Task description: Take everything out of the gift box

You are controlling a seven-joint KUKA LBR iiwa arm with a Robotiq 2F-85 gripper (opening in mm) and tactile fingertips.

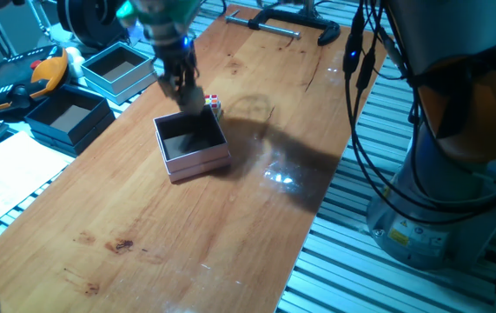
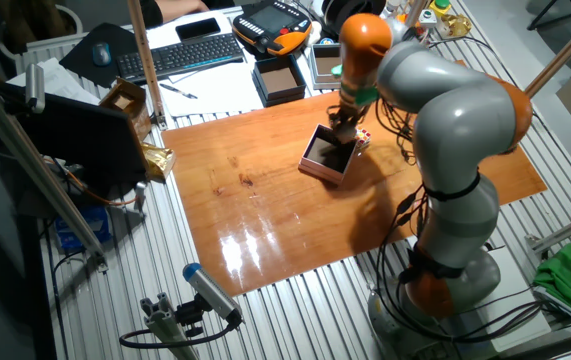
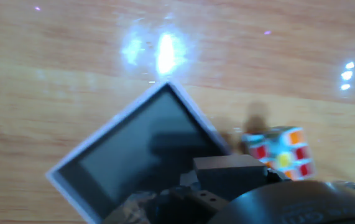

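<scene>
On the wooden table [image 1: 230, 217] sits the gift box [image 1: 192, 143], a small pink box with a dark inside. From one fixed view the inside looks dark and bare. The puzzle cube [image 1: 214, 104] lies on the table just outside the box, close to its far corner. In the hand view the cube [image 3: 281, 153] shows red, orange, yellow and white squares and sits just beside the box wall [image 3: 193, 118].

The gripper [image 1: 185, 89] hangs low over the far edge of the box, right next to the cube. I cannot tell if its fingers are open or closed, because they are dark and blurry in every view. I cannot see anything held in them.

A light-blue box [image 1: 118, 69] and a dark navy box [image 1: 68, 117] sit off the left side of the table, well apart from the pink box.
</scene>
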